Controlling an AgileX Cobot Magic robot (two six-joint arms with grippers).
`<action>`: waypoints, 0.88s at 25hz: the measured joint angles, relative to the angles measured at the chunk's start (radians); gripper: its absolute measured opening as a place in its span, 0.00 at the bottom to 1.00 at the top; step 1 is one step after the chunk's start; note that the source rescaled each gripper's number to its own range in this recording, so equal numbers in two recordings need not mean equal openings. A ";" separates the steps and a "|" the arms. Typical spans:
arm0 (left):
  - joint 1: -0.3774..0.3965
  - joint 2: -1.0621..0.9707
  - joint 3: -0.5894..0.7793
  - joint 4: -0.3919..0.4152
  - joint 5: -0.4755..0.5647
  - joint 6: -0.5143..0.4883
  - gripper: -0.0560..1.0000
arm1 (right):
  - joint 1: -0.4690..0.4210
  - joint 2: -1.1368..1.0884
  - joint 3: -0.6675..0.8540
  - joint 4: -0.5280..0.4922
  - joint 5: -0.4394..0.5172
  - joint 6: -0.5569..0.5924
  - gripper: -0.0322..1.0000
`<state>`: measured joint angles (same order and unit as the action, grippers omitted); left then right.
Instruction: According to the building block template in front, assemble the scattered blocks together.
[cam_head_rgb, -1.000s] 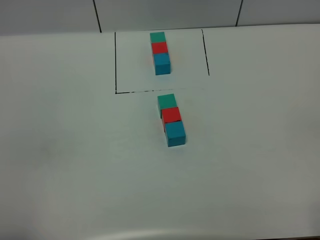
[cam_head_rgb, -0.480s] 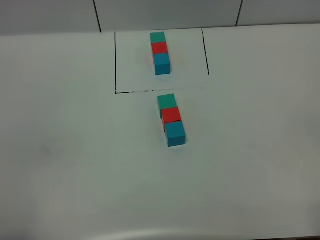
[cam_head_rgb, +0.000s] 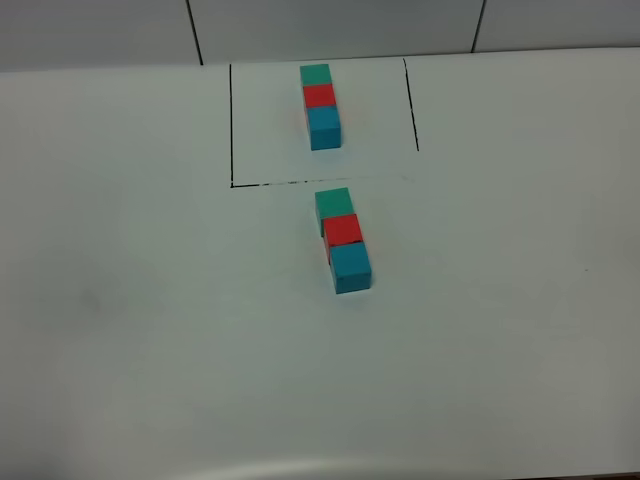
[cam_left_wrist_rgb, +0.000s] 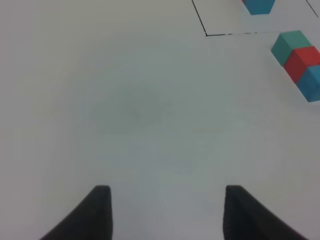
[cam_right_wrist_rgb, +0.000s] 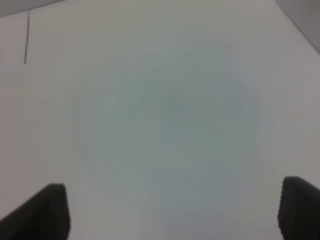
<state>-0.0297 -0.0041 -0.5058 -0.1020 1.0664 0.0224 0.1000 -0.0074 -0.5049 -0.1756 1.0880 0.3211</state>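
I see the scattered blocks (cam_head_rgb: 342, 238) joined in a green-red-blue row on the table (cam_head_rgb: 150, 300), just at 6 o'clock of the building block template (cam_head_rgb: 320, 105). Left gripper (cam_left_wrist_rgb: 167, 212) holds nothing, fingers apart; right gripper (cam_right_wrist_rgb: 172, 212) spread wide, empty.

A white table (cam_head_rgb: 150, 300) fills the view; near its far edge thin black lines (cam_head_rgb: 231, 120) frame a patch on three sides, and inside stands the template row (cam_head_rgb: 320, 105) of three touching cubes, green farthest, red in the middle, blue nearest; just outside the frame's near line lies a second row, a green cube (cam_head_rgb: 333, 204), a red cube (cam_head_rgb: 343, 230) and a blue cube (cam_head_rgb: 351, 267), touching one another in the same order, the row slightly slanted; no arm shows.
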 joint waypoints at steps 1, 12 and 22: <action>0.000 0.000 0.000 0.000 0.000 0.000 0.15 | -0.024 0.000 0.000 0.008 0.000 -0.010 0.71; 0.000 0.000 0.000 0.000 0.000 0.001 0.15 | -0.072 0.000 0.001 0.160 -0.018 -0.223 0.71; 0.000 0.000 0.000 0.000 0.000 0.001 0.15 | -0.072 0.000 0.001 0.187 -0.019 -0.266 0.71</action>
<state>-0.0297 -0.0041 -0.5058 -0.1020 1.0664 0.0232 0.0285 -0.0074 -0.5038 0.0118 1.0692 0.0556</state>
